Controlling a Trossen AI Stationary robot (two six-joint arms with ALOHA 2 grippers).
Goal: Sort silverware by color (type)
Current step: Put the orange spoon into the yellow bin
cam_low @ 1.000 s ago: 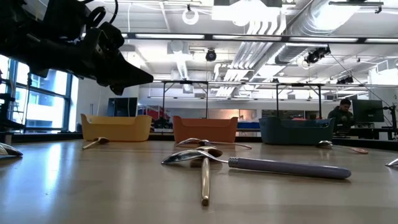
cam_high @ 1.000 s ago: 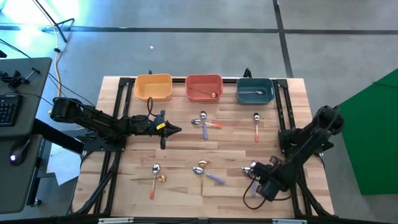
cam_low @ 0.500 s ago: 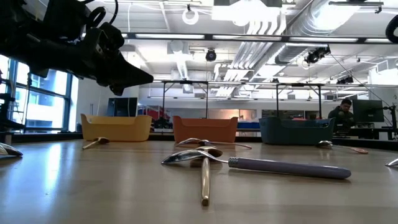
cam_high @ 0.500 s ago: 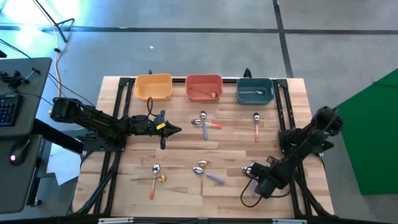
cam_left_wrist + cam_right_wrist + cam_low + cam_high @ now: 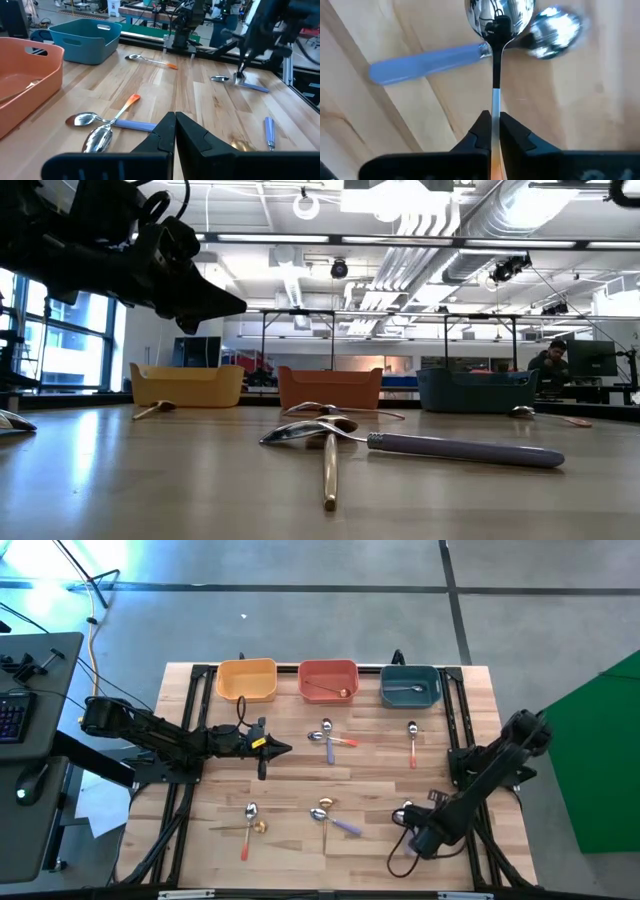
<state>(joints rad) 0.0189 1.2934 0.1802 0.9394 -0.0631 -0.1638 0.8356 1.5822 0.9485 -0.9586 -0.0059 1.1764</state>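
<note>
Spoons lie scattered over the wooden table [image 5: 300, 765]: an orange-handled spoon [image 5: 495, 60] near the front right corner is pinched by its thin handle between the right gripper [image 5: 493, 131], crossing a purple-handled spoon [image 5: 427, 63] that rests on the wood beneath it. Crossed pairs [image 5: 331, 738] lie mid-table and further spoons sit inside the red bin [image 5: 328, 680] and teal bin [image 5: 410, 686], beside the yellow bin [image 5: 247, 679]. Left gripper [image 5: 175, 131] hovers left of centre, fingers together on nothing.

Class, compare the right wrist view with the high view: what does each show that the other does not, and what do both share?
Only the right wrist view shows the right gripper shut on a spoon that lies across a purple-handled spoon. Only the high view shows the yellow bin, red bin, teal bin and the waiting left gripper. Both show the wooden table.
</note>
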